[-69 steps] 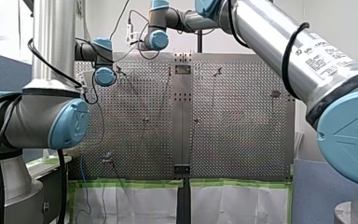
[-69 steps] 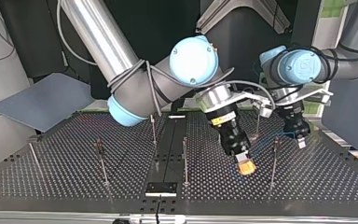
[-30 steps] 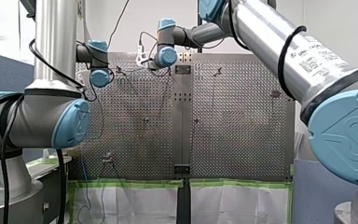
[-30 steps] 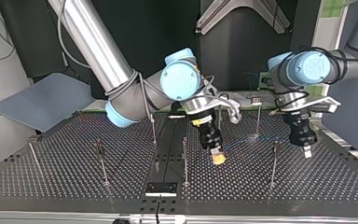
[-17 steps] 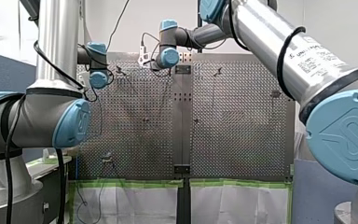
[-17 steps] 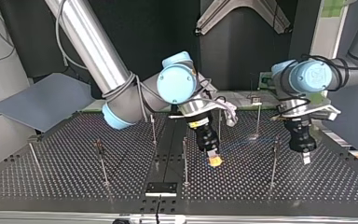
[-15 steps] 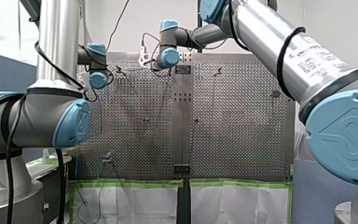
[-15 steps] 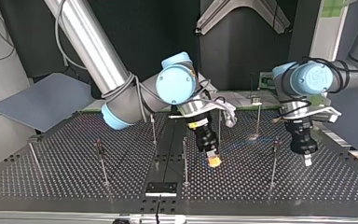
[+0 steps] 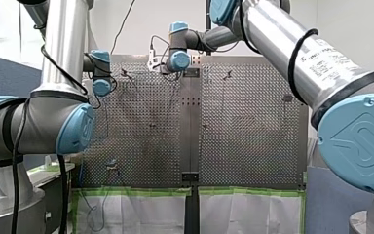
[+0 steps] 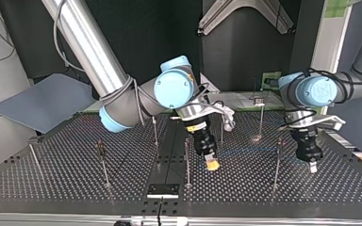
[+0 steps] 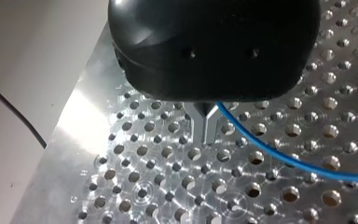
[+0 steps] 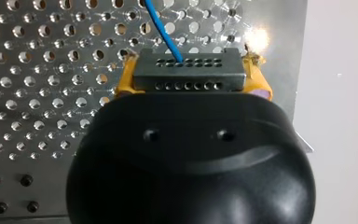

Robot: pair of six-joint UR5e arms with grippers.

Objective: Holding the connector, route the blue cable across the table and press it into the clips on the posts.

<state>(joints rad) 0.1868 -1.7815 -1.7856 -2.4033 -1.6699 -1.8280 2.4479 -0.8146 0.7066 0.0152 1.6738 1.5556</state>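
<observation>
Right claw (image 12: 189, 78): pinching connector (image 12: 186, 70), so I can tow blue cable (image 12: 165, 32).
Left claw (image 11: 205, 137): pressed together beside blue cable.

Perforated table (image 10: 61, 184) with upright posts (image 10: 187, 162)

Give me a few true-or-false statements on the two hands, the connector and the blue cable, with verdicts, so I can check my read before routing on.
1. The right hand grips the connector between yellow pads. True.
2. The blue cable enters the connector's holed face. True.
3. The left hand's fingers are spread wide. False: they stand close together.
4. The connector lies loose on the table. False: it sits in the right hand.
5. The blue cable passes right beside the left hand's fingers. True.
</observation>
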